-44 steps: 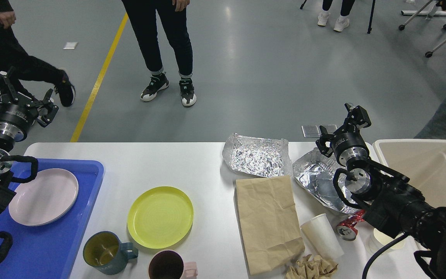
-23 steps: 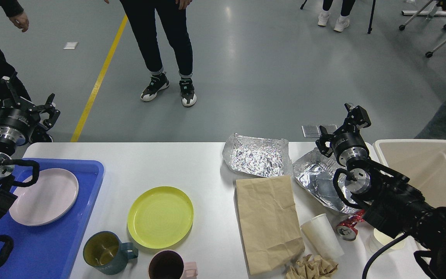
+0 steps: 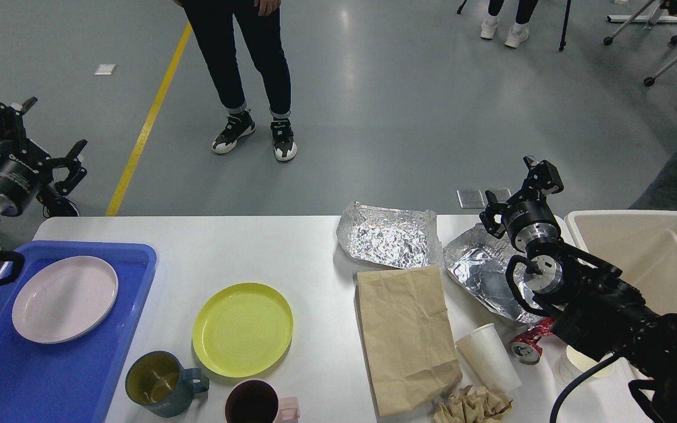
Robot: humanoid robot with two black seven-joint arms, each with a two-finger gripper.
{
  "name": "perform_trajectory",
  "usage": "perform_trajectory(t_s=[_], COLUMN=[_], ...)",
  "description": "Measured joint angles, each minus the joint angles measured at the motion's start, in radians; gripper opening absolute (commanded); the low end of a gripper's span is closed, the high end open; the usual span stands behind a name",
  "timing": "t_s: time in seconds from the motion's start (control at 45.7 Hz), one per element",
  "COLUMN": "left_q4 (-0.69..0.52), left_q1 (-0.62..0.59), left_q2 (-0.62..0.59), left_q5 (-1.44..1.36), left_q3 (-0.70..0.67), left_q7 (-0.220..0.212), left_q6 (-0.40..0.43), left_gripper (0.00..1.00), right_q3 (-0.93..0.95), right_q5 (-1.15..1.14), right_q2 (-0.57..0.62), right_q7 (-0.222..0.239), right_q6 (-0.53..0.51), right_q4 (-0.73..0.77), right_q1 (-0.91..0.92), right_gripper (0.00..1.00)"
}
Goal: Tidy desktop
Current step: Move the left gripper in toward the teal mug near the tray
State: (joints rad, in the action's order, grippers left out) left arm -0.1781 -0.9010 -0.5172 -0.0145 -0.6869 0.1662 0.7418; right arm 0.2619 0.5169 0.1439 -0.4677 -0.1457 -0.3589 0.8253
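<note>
The white desktop (image 3: 244, 247) bears a yellow plate (image 3: 243, 329), a teal mug (image 3: 159, 382), a pink mug (image 3: 256, 405), two crumpled foil sheets (image 3: 388, 235) (image 3: 479, 267), a flat brown paper bag (image 3: 406, 335), a tipped white paper cup (image 3: 488, 358), a red can (image 3: 526, 346) and crumpled brown paper (image 3: 473, 405). My left gripper (image 3: 36, 138) is open and empty, beyond the table's far left corner. My right gripper (image 3: 515, 197) is open and empty, above the far edge by the right foil sheet.
A blue tray (image 3: 50, 376) at the left holds a pink plate (image 3: 65, 298). A beige bin (image 3: 650, 258) stands at the right. A small white cup (image 3: 573, 367) sits partly hidden under my right arm. A person (image 3: 244, 70) stands beyond the table.
</note>
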Motion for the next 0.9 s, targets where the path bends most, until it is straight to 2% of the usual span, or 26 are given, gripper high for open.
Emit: perform_trajectory(t_s=[0.153,0.307,0.394,0.46,0.547,0.613,0.898], left_q4=[0.0,-0.001,-0.006,-0.023,-0.068,-0.112,-0.22], left_q1=[-0.155,-0.298,-0.355,-0.385,-0.435,-0.471,-0.654], left_q2=[-0.062,-0.071,-0.067,-0.064,-0.064,-0.064,-0.007], left_q5=[-0.003,-0.006,-0.013,-0.015,-0.016,-0.016,-0.049], left_q3=[0.431,0.817,1.062,1.198,1.354,1.444,1.818], left_q7=[-0.017,-0.025,-0.033,-0.035,-0.034,-0.033,-0.038], left_q6=[0.006,0.016,0.049,0.093,0.177,0.205,0.218], left_gripper=[0.96,0.96,0.96,0.96,0.96,0.96,0.96], right_q3=[-0.001,-0.001,-0.001,-0.001,-0.001,-0.001,0.0], right_q5=[0.0,0.0,0.0,0.0,0.0,0.0,0.0], right_q2=[-0.001,0.0,0.0,0.0,0.0,0.0,0.0], right_q7=[0.0,0.001,0.001,0.001,0.001,0.0,0.0], right_q6=[0.0,0.0,0.0,0.0,0.0,0.0,0.0], right_q4=[0.0,0.0,0.0,0.0,0.0,0.0,0.0], right_q1=[0.0,0.0,0.0,0.0,0.0,0.0,0.0], right_gripper=[1.0,1.0,1.0,1.0,1.0,1.0,1.0])
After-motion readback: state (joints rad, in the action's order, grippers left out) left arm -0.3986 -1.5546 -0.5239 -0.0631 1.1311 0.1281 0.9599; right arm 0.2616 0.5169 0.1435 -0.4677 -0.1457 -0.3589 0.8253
